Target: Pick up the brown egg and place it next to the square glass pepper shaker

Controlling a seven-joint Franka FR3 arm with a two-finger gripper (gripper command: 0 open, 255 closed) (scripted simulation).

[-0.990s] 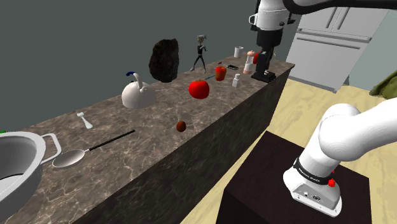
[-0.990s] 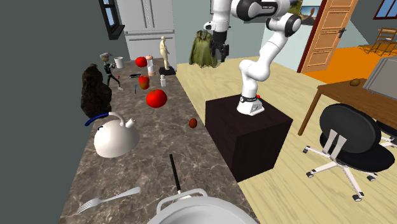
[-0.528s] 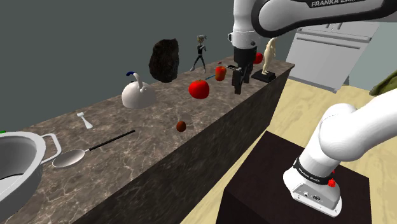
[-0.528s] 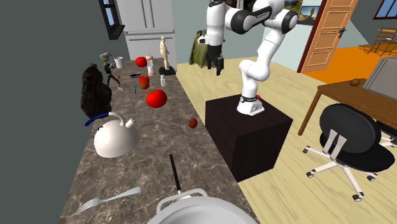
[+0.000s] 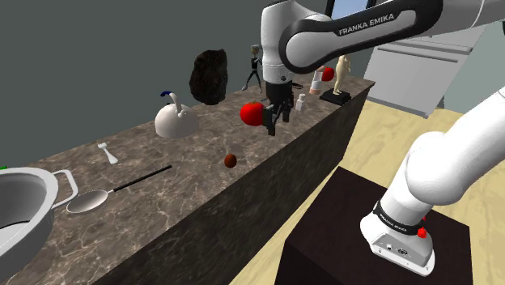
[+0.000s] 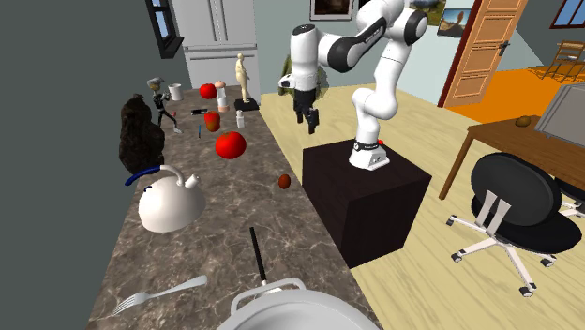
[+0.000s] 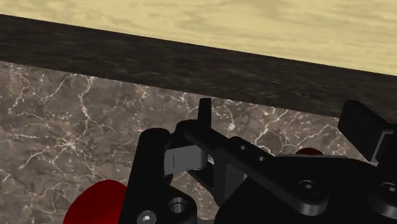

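The small brown egg lay near the front edge of the dark marbled tabletop, well apart from the empty, parted jaws, which needed to centre above it before descending gently.

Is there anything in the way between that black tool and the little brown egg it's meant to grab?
Nothing visible. The tool hangs above the counter, and only bare countertop lies between it and the egg. The red fruit sits off to the side of that path.
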